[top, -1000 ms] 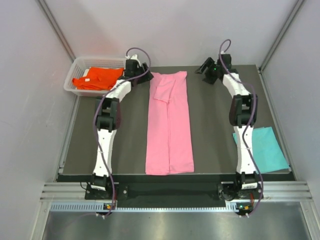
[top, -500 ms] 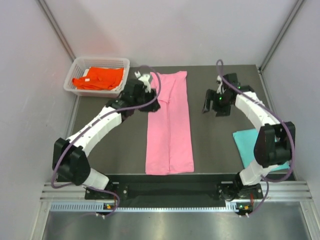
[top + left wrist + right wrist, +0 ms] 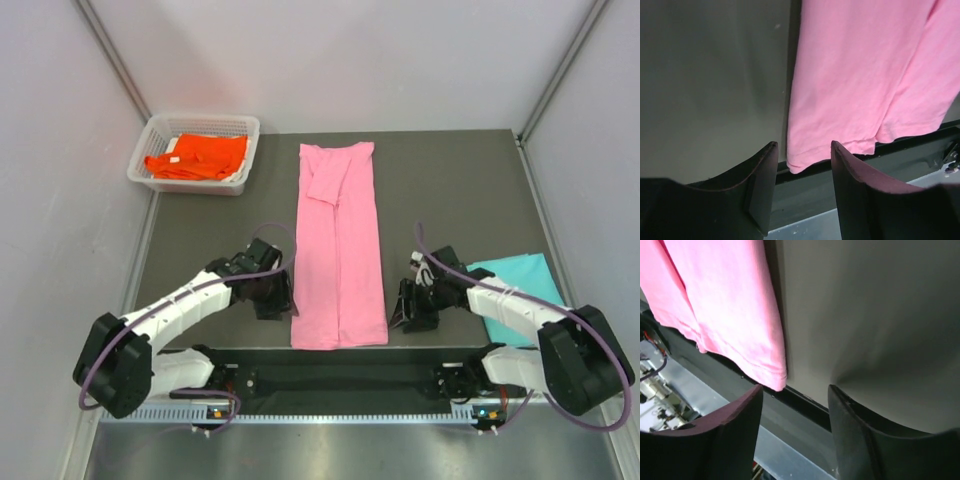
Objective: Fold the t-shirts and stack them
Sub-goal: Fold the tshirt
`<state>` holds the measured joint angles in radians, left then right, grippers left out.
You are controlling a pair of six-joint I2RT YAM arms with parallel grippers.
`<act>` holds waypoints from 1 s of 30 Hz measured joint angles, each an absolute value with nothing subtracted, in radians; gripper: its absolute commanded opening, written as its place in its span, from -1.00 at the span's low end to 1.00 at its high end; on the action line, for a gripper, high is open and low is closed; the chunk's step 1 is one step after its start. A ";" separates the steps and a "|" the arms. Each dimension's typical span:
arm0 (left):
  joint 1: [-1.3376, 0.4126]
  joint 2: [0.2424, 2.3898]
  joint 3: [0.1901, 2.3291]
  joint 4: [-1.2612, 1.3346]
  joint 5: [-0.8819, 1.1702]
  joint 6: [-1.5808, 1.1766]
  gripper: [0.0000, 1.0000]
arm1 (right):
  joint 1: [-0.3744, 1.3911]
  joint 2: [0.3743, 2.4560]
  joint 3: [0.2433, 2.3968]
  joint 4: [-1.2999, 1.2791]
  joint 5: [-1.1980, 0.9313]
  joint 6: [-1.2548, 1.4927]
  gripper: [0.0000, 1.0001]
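**Both claws open at the near corners of the pink shirt**

The left gripper (image 3: pixel 803 150) has its 2 dark fingers (image 3: pixel 760 190) apart with nothing between them. It hovers just left of the near-left corner of the light pink cotton t-shirt (image 3: pixel 338 250), and I cannot tell whether it touches the cloth. The right gripper (image 3: pixel 796 390) is spread about as wide and also holds nothing, with its fingers (image 3: pixel 860 440) framing the shirt's near-right corner.

The overhead view shows the whole layout. The pink shirt is folded into 1 long strip running from the far side to the near side down the middle of the dark grey table (image 3: pixel 450 190), with a sleeve tucked over at its far end. A teal t-shirt (image 3: pixel 525 290) lies flat at the near right, partly under the right arm. A bright orange t-shirt (image 3: pixel 197 155) sits crumpled in the white plastic basket (image 3: pixel 160 125) at the far-left corner.

The wrist views show the stitched hem reaching the table's near edge, with the metal frame below it.

Bare table lies on both sides of the strip, wider on the left.
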<state>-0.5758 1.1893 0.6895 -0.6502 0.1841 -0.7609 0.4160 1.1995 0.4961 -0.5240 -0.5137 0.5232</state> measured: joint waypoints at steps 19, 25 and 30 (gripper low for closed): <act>-0.629 1.171 0.488 -0.558 0.266 -0.911 -0.21 | 0.524 1.207 0.334 -0.192 -0.600 0.779 -0.25; -0.630 1.160 0.453 -0.500 0.326 -0.934 -0.19 | 0.524 1.204 0.327 -0.183 -0.601 0.791 -0.31; -0.630 1.160 0.432 -0.461 0.367 -0.946 -0.59 | 0.525 1.208 0.313 -0.166 -0.600 0.797 -0.65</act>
<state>-0.6300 1.1603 0.4316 -0.4614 0.3668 -0.9463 0.5247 1.2083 0.3134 -0.1658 -0.5999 0.7971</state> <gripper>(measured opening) 0.313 0.257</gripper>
